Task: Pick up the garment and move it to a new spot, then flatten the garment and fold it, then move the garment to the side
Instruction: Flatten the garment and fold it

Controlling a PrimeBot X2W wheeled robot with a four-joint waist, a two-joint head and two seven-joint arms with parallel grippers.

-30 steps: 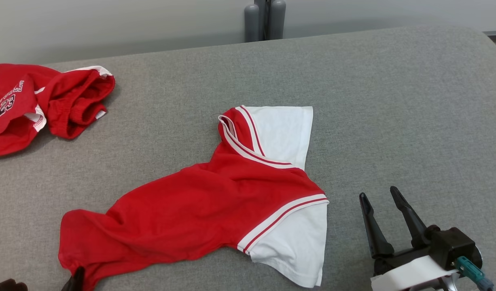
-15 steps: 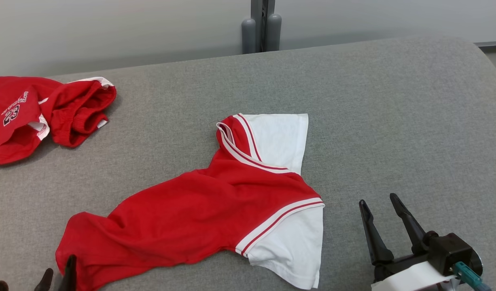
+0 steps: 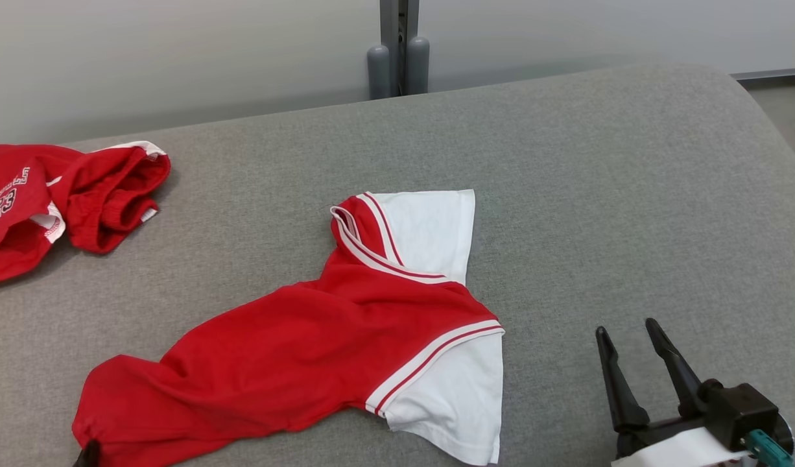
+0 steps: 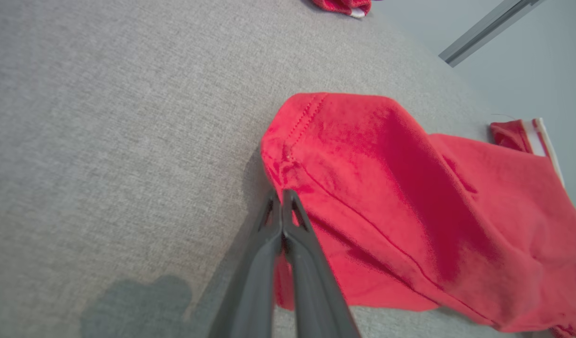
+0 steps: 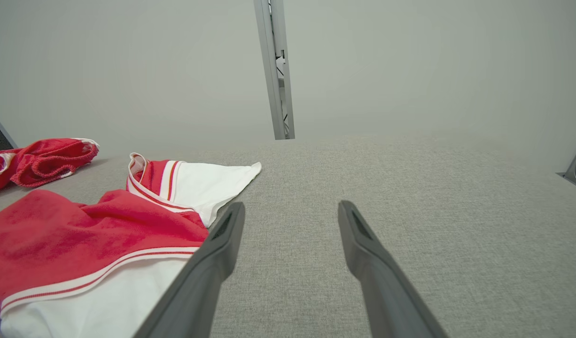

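Observation:
The garment [image 3: 320,350], a red shirt with white striped sleeves, lies crumpled across the middle of the grey padded surface [image 3: 598,194]. Its red body runs to the lower left and its white sleeves lie at the right. My left gripper [image 3: 89,454] sits at the shirt's lower left hem corner. In the left wrist view this gripper [image 4: 282,193] is shut, its tips pinching the puckered red corner of the garment [image 4: 386,188]. My right gripper [image 3: 626,327] stands open to the right of the shirt, nothing between its fingers. The right wrist view has that gripper [image 5: 291,205] beside the white sleeve [image 5: 208,185].
A second red garment [image 3: 60,194] with white trim and a printed number lies bunched at the far left. Two grey posts [image 3: 397,65] rise behind the far edge. The surface curves down at the right [image 3: 760,130].
Half a second ago my left gripper stood open at the hem corner; now it is shut on that corner. The head camera has shifted, so the whole picture moved. The right gripper stays open.

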